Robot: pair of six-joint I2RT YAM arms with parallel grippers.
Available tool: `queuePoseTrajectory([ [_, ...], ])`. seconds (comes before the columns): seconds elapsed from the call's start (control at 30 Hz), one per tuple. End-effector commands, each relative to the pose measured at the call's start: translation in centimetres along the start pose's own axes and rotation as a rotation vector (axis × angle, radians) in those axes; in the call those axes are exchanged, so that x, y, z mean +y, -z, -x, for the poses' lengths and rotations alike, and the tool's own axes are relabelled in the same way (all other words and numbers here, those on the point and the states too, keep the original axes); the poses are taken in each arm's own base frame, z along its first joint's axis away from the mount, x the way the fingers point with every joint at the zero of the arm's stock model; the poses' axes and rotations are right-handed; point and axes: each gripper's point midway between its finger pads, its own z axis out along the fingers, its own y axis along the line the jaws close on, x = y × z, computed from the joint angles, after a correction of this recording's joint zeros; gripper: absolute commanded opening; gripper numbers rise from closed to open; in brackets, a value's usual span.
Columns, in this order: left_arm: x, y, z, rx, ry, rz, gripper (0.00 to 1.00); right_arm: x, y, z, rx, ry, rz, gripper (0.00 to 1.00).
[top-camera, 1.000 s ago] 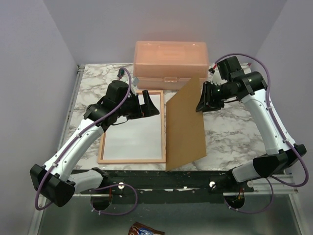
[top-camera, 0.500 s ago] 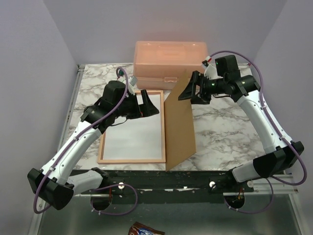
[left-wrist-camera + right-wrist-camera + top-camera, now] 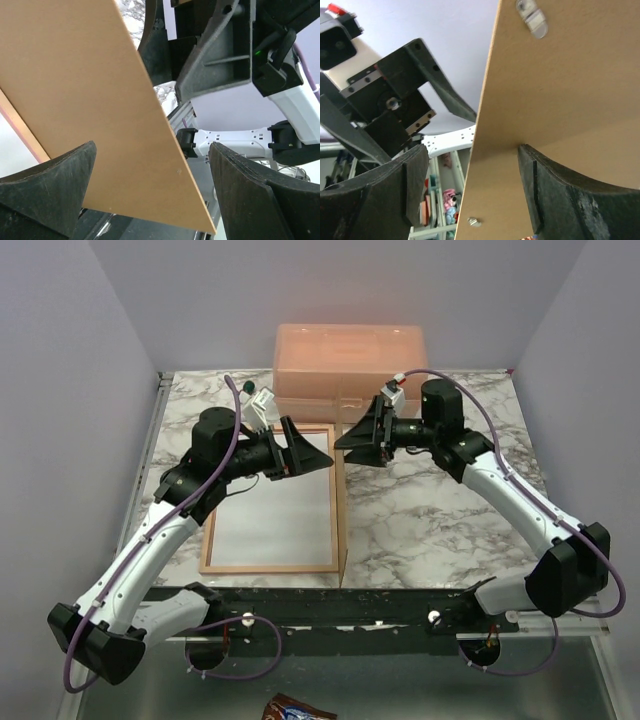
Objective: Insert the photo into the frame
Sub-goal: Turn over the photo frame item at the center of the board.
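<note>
Marble worktop (image 3: pixel 450 510) carries all items. An orange lidded box (image 3: pixel 350 365) sits on its far side, beyond both end effectors.

The frame (image 3: pixel 270 567) lies flat, pale wood side up, below and on the near side of the left end effector (image 3: pixel 310 447), whose tips hang over the frame's far right corner. A pale sheet (image 3: pixel 275 505) fills the frame's opening; what the sheet is cannot be told.

The brown backing board (image 3: pixel 85 90) stands on edge along the frame's right rail, between the two end effectors.

Left end effector: spread wide, pinching nothing, facing the board.

Right end effector (image 3: pixel 355 440): spread, with the board's top edge in its gap; one finger (image 3: pixel 570 200) lies against the board's face.
</note>
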Motion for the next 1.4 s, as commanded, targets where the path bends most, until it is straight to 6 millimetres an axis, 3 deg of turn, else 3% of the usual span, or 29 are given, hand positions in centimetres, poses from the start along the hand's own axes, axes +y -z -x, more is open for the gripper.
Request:
queuePoseTrajectory([
  [0.0,-0.4,-0.1,-0.3,0.023,0.012,-0.037,0.98,5.2,-0.5,-0.9,0.030,0.059,0.212,0.79],
  [0.2,0.6,-0.4,-0.8,0.064,0.018,0.005,0.98,5.8,-0.8,-1.4,0.047,0.026,0.304,0.79],
  [0.43,4.9,-0.9,-1.3,0.086,0.026,0.199,0.95,1.7,-0.8,0.6,-0.075,0.086,-0.037,0.79],
  [0.6,6.7,-0.8,-1.3,0.081,0.018,0.279,0.89,-0.1,-0.1,1.2,-0.118,0.116,-0.167,0.79],
  [1.0,8.3,0.5,-1.0,0.078,0.001,0.418,0.60,-3.2,0.3,1.4,-0.126,0.140,-0.307,0.79],
  [1.17,8.8,0.7,-1.0,0.086,-0.001,0.450,0.42,-4.4,0.4,1.3,-0.124,0.144,-0.347,0.79],
  [1.3,9.2,0.6,-1.2,0.093,0.004,0.464,0.18,-5.4,0.7,1.3,-0.128,0.154,-0.397,0.79],
  [1.37,9.2,0.5,-1.2,0.096,0.005,0.464,0.12,-6.0,1.0,1.3,-0.129,0.159,-0.424,0.80],
])
